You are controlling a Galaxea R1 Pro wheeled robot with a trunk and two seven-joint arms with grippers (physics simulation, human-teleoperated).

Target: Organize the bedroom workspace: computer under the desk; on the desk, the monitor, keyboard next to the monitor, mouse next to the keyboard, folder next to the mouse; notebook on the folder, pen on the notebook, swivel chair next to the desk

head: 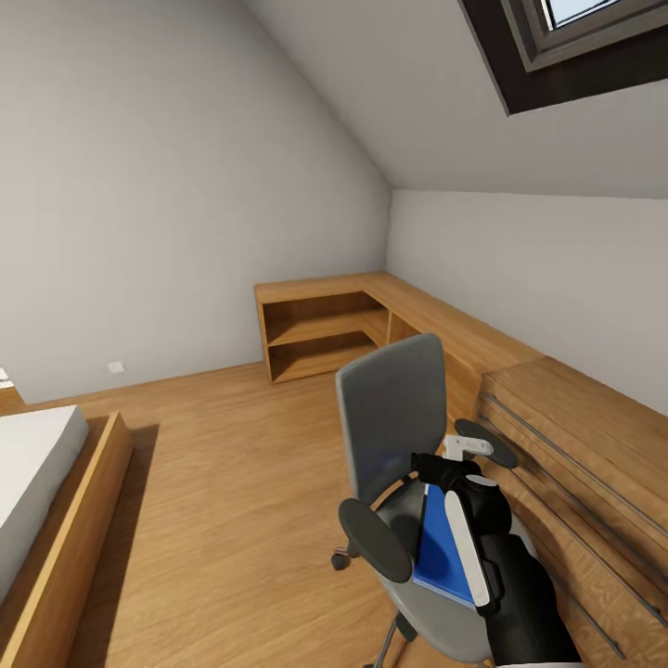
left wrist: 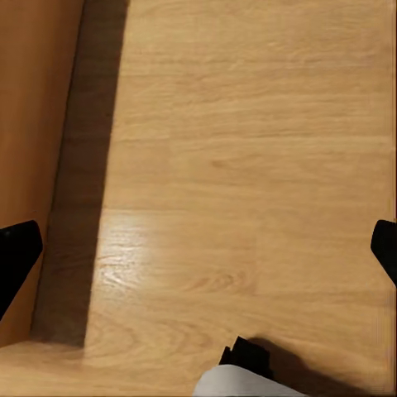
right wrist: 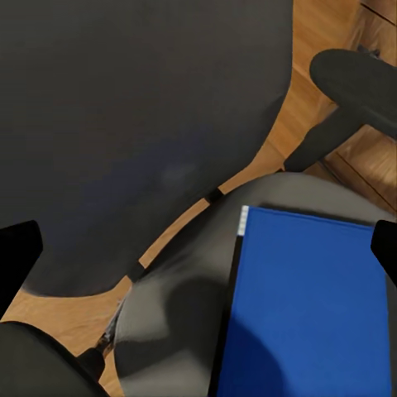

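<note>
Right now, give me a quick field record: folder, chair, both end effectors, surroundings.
folder: blue, flat on the chair seat
chair: grey back upright, beside the oak drawers
right end effector: open, above the folder, not touching it
left end effector: open, over bare wood floor
bed: far left in the head view
shelf unit: oak, against the far wall

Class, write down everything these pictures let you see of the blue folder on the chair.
The folder is a bright blue, flat rectangle with a matte cover, closed, with a thin pale strip showing at one corner. It lies flat on the grey seat of the swivel chair, in front of the backrest and between the black armrests. The right gripper hovers above it, jaws apart, not touching it.
</note>
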